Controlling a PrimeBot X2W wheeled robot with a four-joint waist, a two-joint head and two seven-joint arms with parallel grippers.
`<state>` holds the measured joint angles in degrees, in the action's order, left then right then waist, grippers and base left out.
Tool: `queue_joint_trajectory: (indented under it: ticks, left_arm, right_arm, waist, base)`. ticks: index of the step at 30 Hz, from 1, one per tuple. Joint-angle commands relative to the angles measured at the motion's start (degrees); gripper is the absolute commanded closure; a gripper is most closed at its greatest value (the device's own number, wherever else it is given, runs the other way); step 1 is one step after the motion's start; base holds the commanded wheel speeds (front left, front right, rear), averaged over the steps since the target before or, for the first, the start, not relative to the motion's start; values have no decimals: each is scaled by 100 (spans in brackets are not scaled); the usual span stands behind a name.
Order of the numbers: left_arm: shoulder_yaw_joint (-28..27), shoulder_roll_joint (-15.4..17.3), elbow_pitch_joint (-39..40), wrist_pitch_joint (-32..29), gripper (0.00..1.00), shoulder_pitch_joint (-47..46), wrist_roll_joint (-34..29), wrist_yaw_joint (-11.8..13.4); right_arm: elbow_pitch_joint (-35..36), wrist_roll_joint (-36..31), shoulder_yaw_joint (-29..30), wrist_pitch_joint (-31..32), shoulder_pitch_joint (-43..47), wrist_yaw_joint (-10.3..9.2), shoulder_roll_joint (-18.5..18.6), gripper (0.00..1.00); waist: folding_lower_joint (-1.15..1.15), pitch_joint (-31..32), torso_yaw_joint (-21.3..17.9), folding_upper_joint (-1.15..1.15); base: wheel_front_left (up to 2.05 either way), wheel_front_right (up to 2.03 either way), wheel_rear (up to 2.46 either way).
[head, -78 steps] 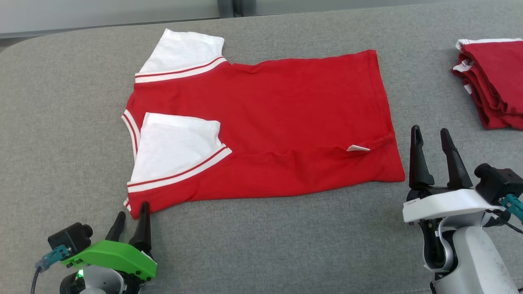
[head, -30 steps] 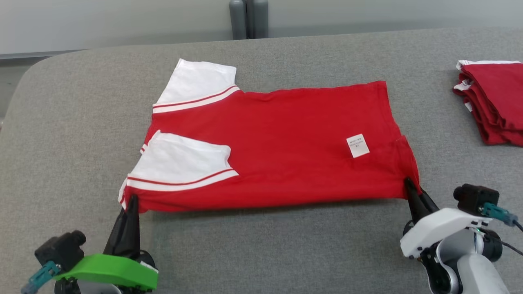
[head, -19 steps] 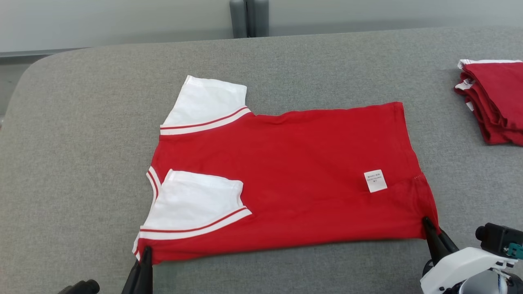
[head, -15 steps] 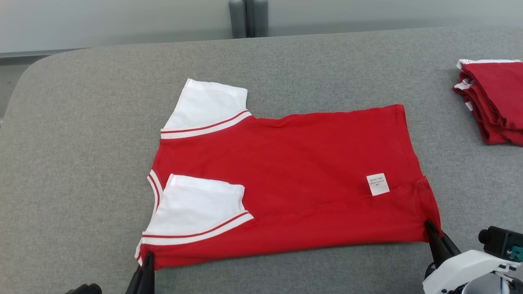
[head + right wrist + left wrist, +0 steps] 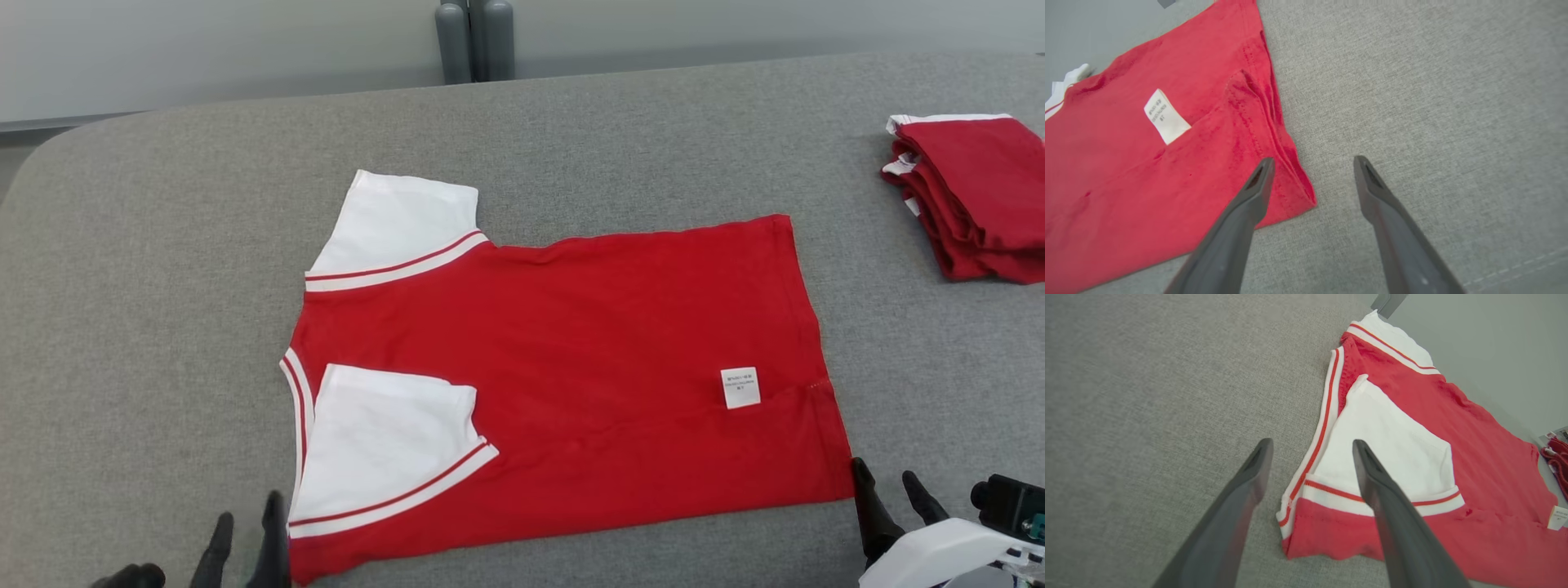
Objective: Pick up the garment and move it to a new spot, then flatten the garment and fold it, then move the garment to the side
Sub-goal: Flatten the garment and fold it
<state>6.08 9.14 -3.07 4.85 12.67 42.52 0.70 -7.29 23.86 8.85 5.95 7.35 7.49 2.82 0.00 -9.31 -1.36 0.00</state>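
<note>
Two-point grasp: with left end effector and right end effector spread and empty at lower frame edge, pinch lower corners of garment lying flat mid-frame on surface; lift evenly, fold toward upper frame, edges aligned.

Head high; wrists low, close; share garment.

Bright even light, soft shadows, sharp

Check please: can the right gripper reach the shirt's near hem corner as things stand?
Probably yes: the right gripper is open just beside the corner of the shirt, with nothing between them.
</note>
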Motion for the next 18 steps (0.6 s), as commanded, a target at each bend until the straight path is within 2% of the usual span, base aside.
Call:
queue_joint_trajectory:
  ticks: [1,9,12,18]
  left_arm:
    - [-58,88,47,52,0,-191,-61,28]
    - [42,572,107,-202,0,-1213,-523,49]
    - [192,761,-63,-515,0,-1878,-699,51]
    - [455,1014,-706,-1037,0,-3314,-977,-115]
  right_arm:
    - [-16,-69,70,-70,-30,0,15,0]
    - [335,-326,37,-358,-526,0,13,0]
    - [444,-443,-104,-361,-813,0,22,0]
    - [579,-528,-610,-322,-1415,-1,124,0]
  waist:
    - [0,-24,-54,0]
    - [0,-219,-193,0]
    - [0,-402,-254,0]
    - [0,-913,-453,0]
  base:
    - [0,0,0]
    - [0,0,0]
    - [0,0,0]
    - [0,0,0]
